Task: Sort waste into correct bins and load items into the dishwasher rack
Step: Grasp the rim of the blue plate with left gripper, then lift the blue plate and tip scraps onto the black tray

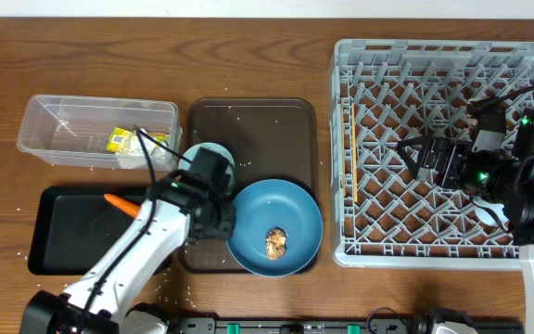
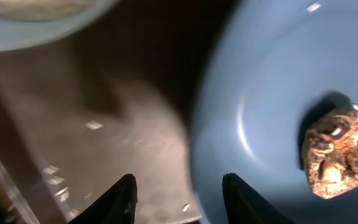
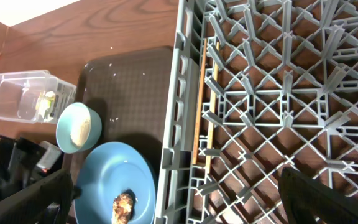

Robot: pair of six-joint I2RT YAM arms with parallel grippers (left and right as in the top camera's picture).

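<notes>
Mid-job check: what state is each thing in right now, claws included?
left claw, open, plate rim between its fingers
right claw, open, empty, over the rack
blue plate, lying flat, brown lump on it
bowl, upright, something white inside
clear box, lidless, wrapper inside
black tray, carrot in it
dishwasher rack, a pale dish partly visible in it

Blue plate, brown lump, orange carrot — grey lattice rack, black tray, dark-brown serving tray.
</notes>
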